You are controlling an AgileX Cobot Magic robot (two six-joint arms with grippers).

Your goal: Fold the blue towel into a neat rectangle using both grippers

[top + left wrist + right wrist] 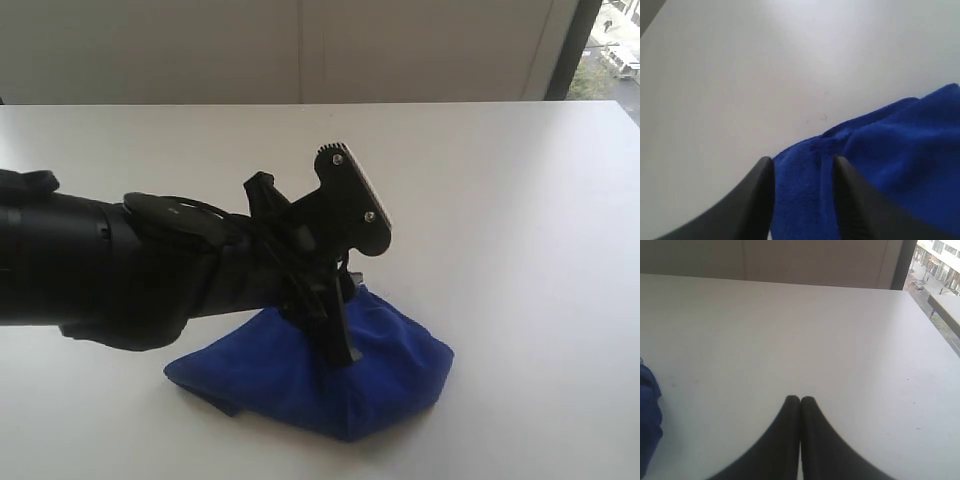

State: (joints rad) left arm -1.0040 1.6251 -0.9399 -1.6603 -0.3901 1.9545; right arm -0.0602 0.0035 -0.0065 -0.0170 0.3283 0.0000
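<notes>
The blue towel (395,355) lies in a crumpled, roughly folded heap near the table's front edge. My left gripper (345,285) reaches in from the left and stands over the heap, open: one finger (338,335) points down onto the cloth, the other (352,200) is raised above it. In the left wrist view the gripper (802,161) has its jaws well apart, with the towel (900,150) beneath and between them, nothing pinched. My right gripper (800,399) is shut and empty over bare table, the towel (647,415) off to its side; the exterior view does not show it.
The white table (500,200) runs back to a pale wall. A window (610,50) stands at the far right corner. The left arm's black body (100,260) covers the table's left side.
</notes>
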